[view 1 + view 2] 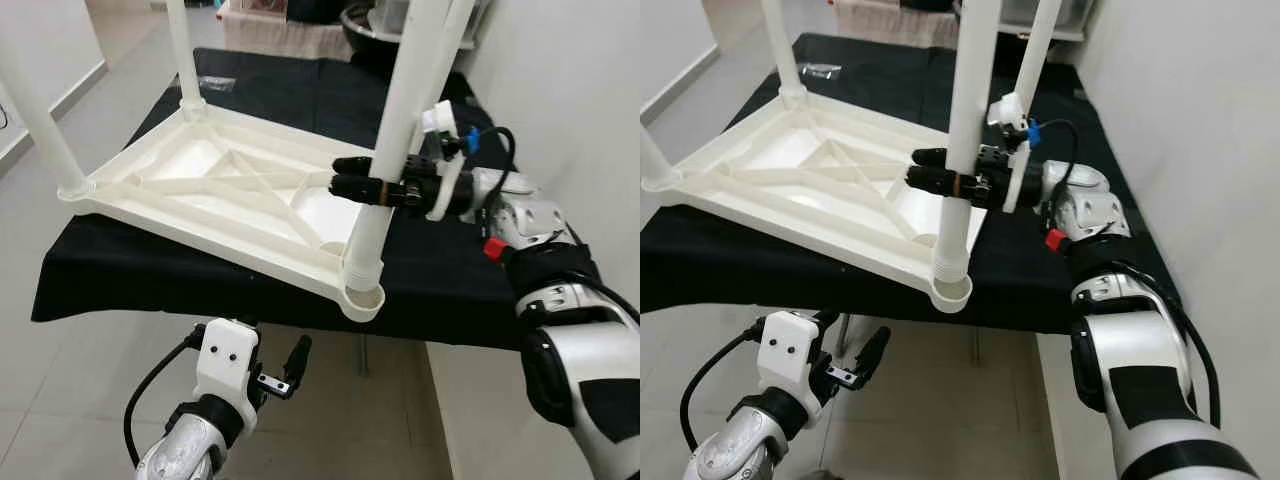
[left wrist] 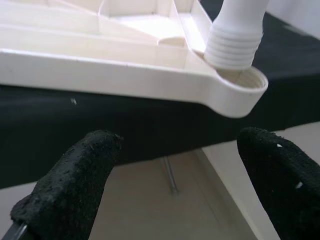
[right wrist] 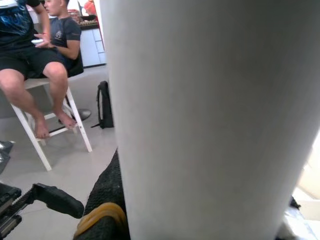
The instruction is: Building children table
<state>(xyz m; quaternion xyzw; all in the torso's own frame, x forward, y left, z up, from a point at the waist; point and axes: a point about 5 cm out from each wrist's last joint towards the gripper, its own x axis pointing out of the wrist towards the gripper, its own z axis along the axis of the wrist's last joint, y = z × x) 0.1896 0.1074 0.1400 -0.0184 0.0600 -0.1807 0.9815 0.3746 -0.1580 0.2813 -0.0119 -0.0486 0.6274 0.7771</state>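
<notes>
Two black fingers of the left gripper (image 1: 282,372) stand apart, low below the black tabletop (image 1: 140,270). Above, the white children table (image 1: 230,190) lies upside down; the right gripper (image 1: 352,184) is clamped on the near table leg (image 1: 392,130) over its corner socket (image 1: 363,298).

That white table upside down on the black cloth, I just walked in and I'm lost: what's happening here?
The robot is putting together a small white table top, which lies upside down on a black-covered surface. Its right hand is shut on a white leg, whose threaded end sits at the near corner socket, tilted and apparently not fully seated. Other legs already stand in their corners. The left hand hangs open below the table edge, holding nothing.
</notes>
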